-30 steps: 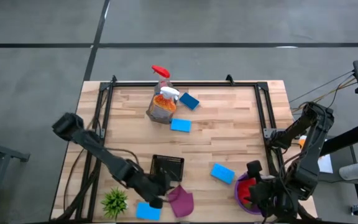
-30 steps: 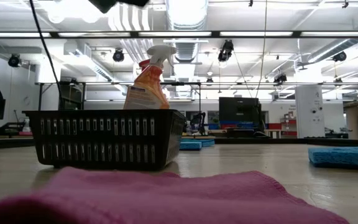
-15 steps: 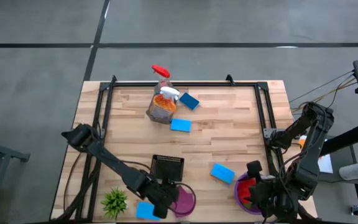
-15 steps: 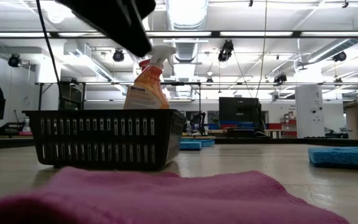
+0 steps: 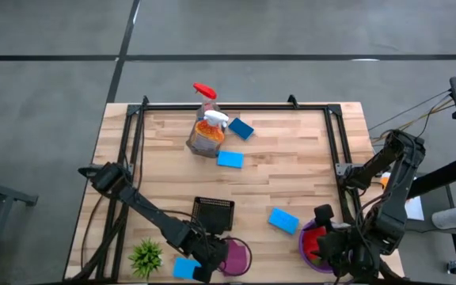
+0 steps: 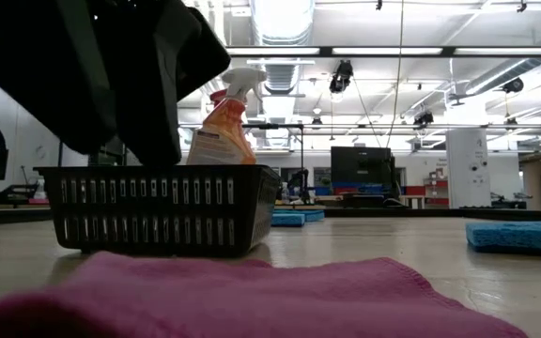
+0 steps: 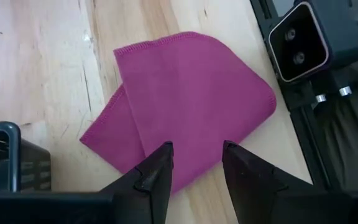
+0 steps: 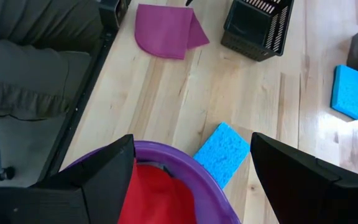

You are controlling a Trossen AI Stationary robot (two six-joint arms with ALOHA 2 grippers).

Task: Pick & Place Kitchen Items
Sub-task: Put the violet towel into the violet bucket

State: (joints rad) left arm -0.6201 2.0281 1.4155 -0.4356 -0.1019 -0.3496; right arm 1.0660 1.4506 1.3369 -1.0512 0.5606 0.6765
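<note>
At the table's near edge, left arm over the cloth:
cloth: magenta cloth (image 7: 185,106) lies flat on the wood, folded over itself, stitched hem on show. It sits just beside the black basket (image 5: 213,214) and close to the metal rail along the table edge.
left gripper: left gripper (image 7: 194,163) hangs right above the cloth, fingers (image 7: 157,165) parted a little, nothing between them. Not touching the fabric as far as I can tell.
right gripper: right gripper (image 8: 191,165) parked over the purple bowl (image 8: 185,163) at the near right corner, fingers spread wide, empty. The bowl holds a red cloth (image 8: 157,196).
handling guess: thin, soft, very light. It will drape and sag once lifted, no stiffness to lever against. Not fragile, not slippery, but a flat layer is hard to pinch off bare wood.
where to take hold: I'd go for the folded flap, where two layers stack and give the fingers some bulk. A hem edge is second choice. The flat middle would likely just slide.
risk: a grab near one corner lets the rest trail, and it could snag on the basket or the rail.
other items: blue sponge (image 5: 283,220) mid-table near the bowl, another blue sponge (image 5: 186,268) by the small green plant (image 5: 146,255). Two more sponges and the orange spray bottle (image 5: 207,134) at the far side, well apart from both arms.
</note>
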